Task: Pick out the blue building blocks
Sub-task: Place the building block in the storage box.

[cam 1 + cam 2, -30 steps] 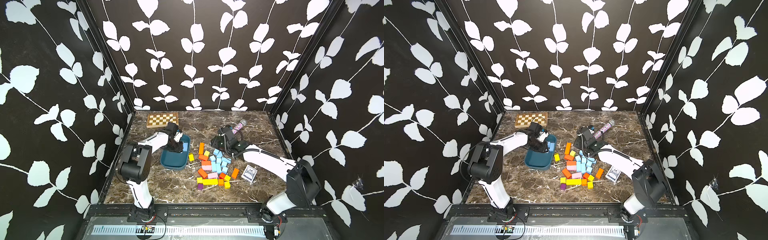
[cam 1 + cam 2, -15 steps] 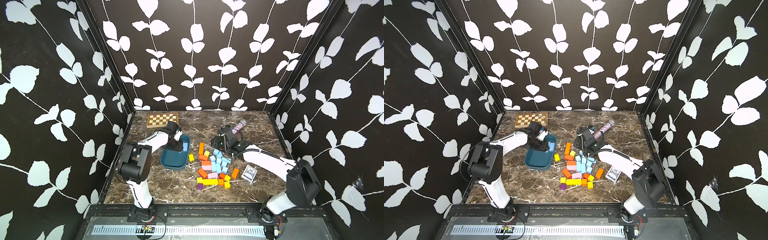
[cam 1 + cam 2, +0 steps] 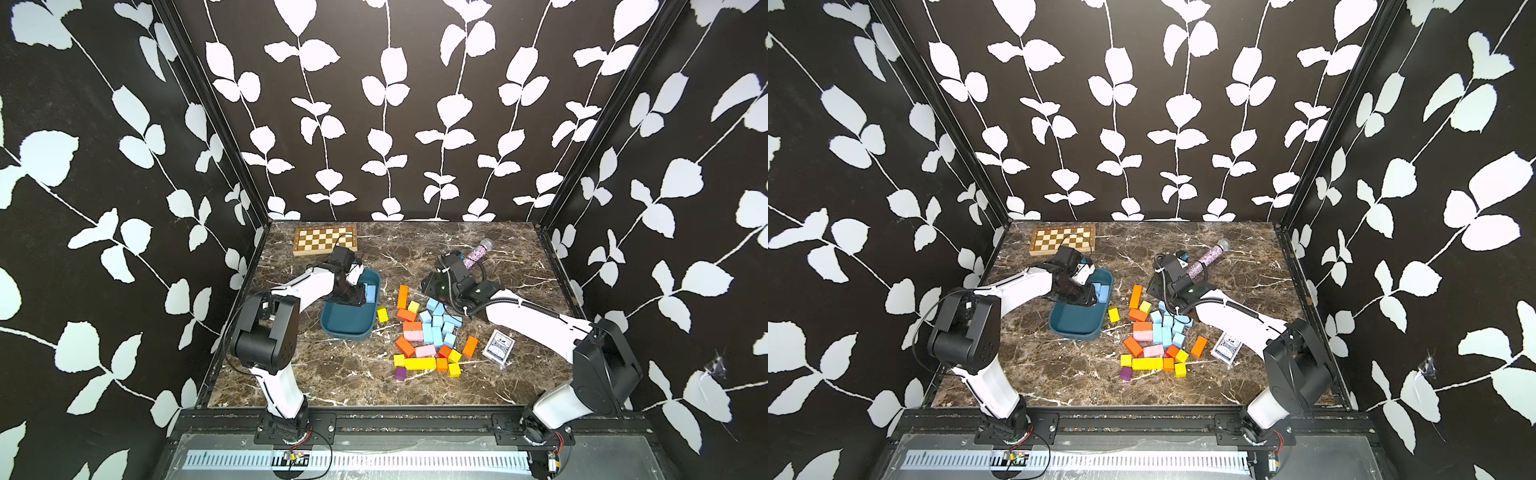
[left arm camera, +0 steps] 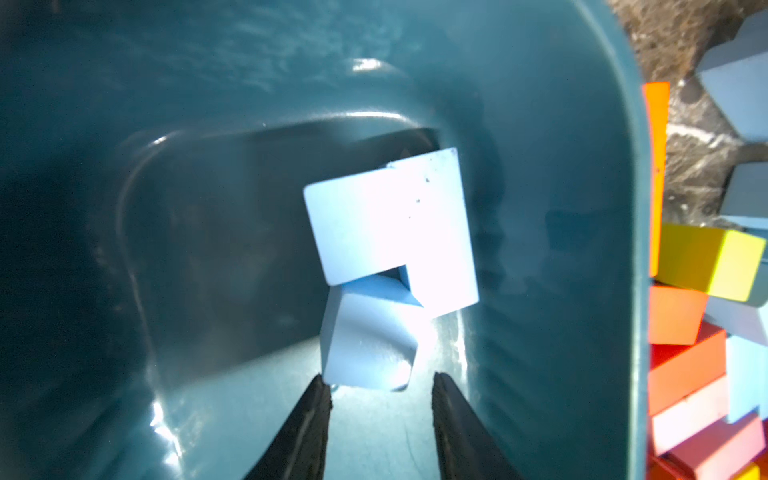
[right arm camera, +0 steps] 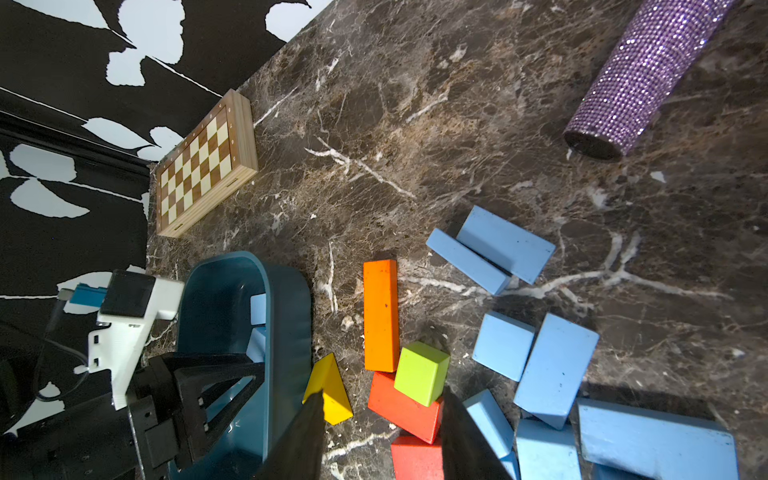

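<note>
Left gripper: jaws a little apart, empty
Blue building blocks: just past its tips, maybe touching one
Right gripper: jaws apart, empty

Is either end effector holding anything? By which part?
Nothing held. Left end effector open, empty, tips at the light blue blocks lying in the dark teal oval tray. Right end effector open, empty, over an orange-red block.

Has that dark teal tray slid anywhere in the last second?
No. In a top view the teal tray lies where it did before, with its far end just as near the chessboard as a second ago.
</note>
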`<state>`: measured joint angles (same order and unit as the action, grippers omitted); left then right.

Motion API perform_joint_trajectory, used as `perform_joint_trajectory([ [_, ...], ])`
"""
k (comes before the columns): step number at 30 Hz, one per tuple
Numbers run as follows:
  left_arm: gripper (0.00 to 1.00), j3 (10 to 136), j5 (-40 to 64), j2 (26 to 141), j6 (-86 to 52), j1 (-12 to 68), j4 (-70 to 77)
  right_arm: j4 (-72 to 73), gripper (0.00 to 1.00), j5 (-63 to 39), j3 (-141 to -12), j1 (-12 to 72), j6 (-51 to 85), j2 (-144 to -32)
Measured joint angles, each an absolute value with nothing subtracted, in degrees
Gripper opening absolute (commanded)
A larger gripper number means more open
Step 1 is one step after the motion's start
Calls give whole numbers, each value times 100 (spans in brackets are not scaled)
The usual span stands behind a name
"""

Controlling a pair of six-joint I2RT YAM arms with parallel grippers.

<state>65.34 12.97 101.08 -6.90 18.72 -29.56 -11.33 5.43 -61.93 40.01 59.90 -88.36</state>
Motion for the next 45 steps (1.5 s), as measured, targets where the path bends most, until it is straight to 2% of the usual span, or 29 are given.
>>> perform_joint_trajectory([
  [9, 33, 6709, 1328, 10324, -786, 1872, -2921, -1138, 44, 561, -6099, 4003, 6003, -8823],
  [18, 47, 6746, 1444, 10348, -856, 1872, -2923, -1168, 44, 561, -6104, 4003, 5983, -8823],
  [25, 59, 6746, 1459, 9878, -668, 1872, -2969, -1918, 44, 561, -6519, 3997, 5640, -8823],
  [33, 59, 6965, 1691, 9472, 43, 1872, -3083, -2676, 44, 340, -7124, 3787, 5148, -9052],
  [39, 58, 7747, 1942, 9944, 917, 1973, -3350, -3030, 44, -23, -7286, 3402, 4880, -9404],
  [45, 57, 9334, 2596, 11052, 2248, 2314, -3916, -3144, 45, -405, -7279, 3052, 4580, -9413],
])
